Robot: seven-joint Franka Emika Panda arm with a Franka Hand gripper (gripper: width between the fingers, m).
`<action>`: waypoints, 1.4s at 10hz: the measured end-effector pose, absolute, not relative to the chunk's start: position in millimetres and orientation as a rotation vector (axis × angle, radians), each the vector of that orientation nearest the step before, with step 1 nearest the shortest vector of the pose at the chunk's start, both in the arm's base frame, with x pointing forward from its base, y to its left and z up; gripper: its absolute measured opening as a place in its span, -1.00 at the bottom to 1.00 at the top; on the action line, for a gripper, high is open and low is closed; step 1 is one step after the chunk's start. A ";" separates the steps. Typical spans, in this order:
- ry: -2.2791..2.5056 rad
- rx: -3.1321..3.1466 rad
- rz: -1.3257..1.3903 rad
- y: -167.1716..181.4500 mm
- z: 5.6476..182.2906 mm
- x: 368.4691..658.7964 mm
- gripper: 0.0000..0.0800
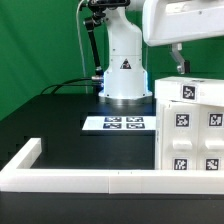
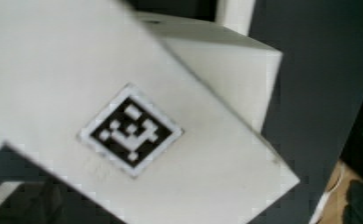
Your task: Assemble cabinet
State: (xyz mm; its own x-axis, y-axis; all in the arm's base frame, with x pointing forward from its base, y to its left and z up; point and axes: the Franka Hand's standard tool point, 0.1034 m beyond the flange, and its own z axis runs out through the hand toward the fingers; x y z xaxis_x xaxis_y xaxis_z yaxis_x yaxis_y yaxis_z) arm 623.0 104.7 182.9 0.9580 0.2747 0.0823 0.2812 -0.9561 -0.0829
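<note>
The cabinet's large white box body (image 1: 190, 125) stands at the exterior view's right, with several square black-and-white tags on its faces. My gripper (image 1: 178, 66) hangs from the white arm just above the box's top edge, and I cannot tell whether it touches the box. In the wrist view a white tagged surface (image 2: 133, 130) fills most of the frame, tilted and very close, with another white block edge (image 2: 222, 50) behind it. The gripper is open.
The marker board (image 1: 115, 124) lies flat on the black table in front of the robot's white base (image 1: 124, 70). A long low white rim bar (image 1: 100, 181) runs along the front edge and turns back at the exterior view's left. A green backdrop stands behind.
</note>
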 end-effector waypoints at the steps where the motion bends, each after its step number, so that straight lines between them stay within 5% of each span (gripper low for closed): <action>1: -0.520 -3.009 -0.111 104.0 182.3 623.8 0.99; 7: -1.192 -2.861 -0.097 96.5 176.4 622.6 0.99; 14: -1.196 -2.859 -0.057 83.3 155.5 616.9 0.99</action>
State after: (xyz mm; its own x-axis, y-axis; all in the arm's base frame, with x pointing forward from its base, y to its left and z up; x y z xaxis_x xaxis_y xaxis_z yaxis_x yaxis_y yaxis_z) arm 616.9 83.3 155.5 0.7017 0.7107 0.0501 0.7123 -0.7015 -0.0242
